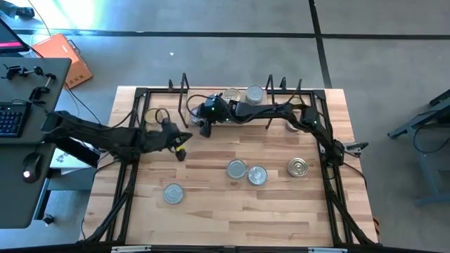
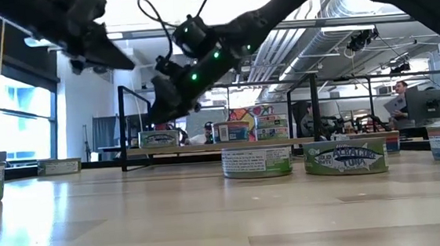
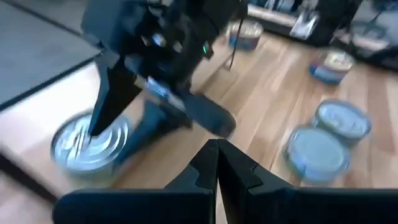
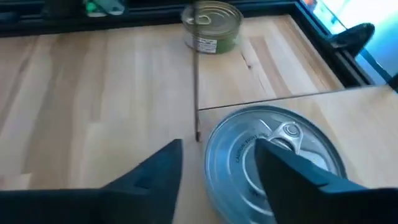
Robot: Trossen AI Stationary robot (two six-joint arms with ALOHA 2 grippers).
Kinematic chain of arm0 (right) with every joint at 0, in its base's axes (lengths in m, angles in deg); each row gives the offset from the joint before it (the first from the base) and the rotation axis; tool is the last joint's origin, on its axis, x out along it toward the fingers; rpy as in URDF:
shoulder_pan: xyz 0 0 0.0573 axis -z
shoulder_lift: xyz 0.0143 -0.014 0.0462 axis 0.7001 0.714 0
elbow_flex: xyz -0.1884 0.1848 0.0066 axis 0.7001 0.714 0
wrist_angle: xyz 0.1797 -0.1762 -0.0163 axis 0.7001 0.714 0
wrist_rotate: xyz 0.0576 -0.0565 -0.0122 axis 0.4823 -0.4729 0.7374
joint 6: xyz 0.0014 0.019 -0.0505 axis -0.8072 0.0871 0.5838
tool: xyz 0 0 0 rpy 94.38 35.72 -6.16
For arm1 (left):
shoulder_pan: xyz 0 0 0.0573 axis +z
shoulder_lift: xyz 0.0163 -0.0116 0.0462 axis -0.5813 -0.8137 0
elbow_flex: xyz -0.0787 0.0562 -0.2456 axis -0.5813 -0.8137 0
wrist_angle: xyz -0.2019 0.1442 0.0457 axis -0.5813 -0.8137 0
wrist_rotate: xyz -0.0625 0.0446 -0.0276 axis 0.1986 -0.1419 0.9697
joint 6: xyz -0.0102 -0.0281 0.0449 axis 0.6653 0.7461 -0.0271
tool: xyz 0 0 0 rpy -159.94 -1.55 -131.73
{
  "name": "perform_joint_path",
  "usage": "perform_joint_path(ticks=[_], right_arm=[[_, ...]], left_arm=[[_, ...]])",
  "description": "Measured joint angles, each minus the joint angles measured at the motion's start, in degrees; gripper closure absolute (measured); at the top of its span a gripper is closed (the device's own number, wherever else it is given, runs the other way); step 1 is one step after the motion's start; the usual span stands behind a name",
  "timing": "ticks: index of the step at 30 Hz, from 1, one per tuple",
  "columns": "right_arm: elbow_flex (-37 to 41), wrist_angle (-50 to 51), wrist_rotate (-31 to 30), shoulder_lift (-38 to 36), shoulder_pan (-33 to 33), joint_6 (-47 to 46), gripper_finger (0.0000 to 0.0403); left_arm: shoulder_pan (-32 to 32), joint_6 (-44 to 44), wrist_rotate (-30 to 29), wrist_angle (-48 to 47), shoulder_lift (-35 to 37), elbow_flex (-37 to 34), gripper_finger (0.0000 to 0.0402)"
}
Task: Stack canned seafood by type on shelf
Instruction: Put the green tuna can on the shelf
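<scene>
Tins sit partly on the far shelf [image 1: 281, 95], partly loose on the table [image 1: 211, 176]. Right claw [image 4: 217, 158] is spread over a silver tin [image 4: 273, 158] at the shelf's left end, likely picking it up. Left claw [image 3: 214, 155], pressed together, waits nearby.

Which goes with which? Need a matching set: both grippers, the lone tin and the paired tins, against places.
1. left gripper
2. right gripper
3. lone tin
4. paired tins

A. side by side, mid-table
B. above a silver-topped tin on the shelf
C. by itself, on the left arm's side of the table
D. over bare table before the shelf, fingers shut

Pairs: 1-D, 2-B, 3-C, 4-A
</scene>
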Motion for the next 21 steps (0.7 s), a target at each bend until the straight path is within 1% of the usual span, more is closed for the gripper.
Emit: perform_joint_path(ticks=[4,9,15,21], right_arm=[[-0.2,0.7,-2.0,1.0,1.2,-2.3,0.0269],[-0.2,1.0,-2.6,1.0,4.1,-4.3,0.0308],[-0.3,1.5,-1.5,1.0,7.6,-7.6,0.0329],[-0.3,1.5,-0.3,1.0,8.3,-7.6,0.0332]], left_arm=[[-4.3,5.3,-5.7,-6.1,0.0,0.0,0.0401],[-7.1,8.8,-9.9,-8.6,-0.4,0.0,0.0401],[-8.1,9.3,-10.4,-8.6,-0.4,0.0,0.0401],[-8.1,9.4,-10.8,-8.6,-0.4,0.0,0.0401]])
